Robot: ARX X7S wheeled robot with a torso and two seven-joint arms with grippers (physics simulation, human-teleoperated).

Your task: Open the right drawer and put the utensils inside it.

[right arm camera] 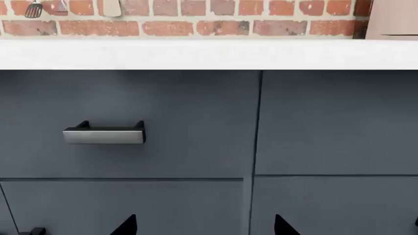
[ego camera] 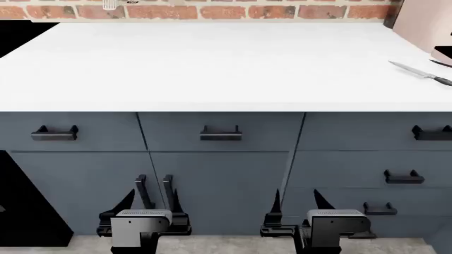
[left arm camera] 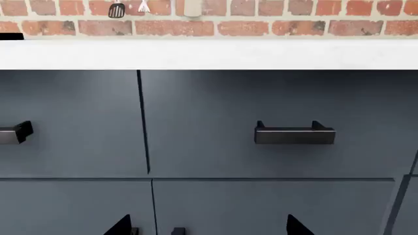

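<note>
Looking at the likeliest slip first: mistaking the middle handle [ego camera: 220, 133] for the target. Sits dead ahead under the counter [ego camera: 211, 69], above and between the left gripper [ego camera: 152, 207] and right gripper [ego camera: 299, 207], and shows in both wrist views. Belongs to the wrong drawer, though. Holding nothing in either gripper: jaws spread wide on both, low below the counter front. Needs the right drawer [ego camera: 367, 132] instead: shut, tucked under the counter's right end, handle cut by the head view's edge. Reaching across from so far off could mean a skewed pull and fingers sliding off the short bar. Worth watching the chef's knife [ego camera: 422, 73] too: flat on the counter's right end, thin, hard to pinch, apt to skid along the top. Only a dark sliver of the smaller knife [ego camera: 443, 64] just beside it, too cropped to judge.
</note>
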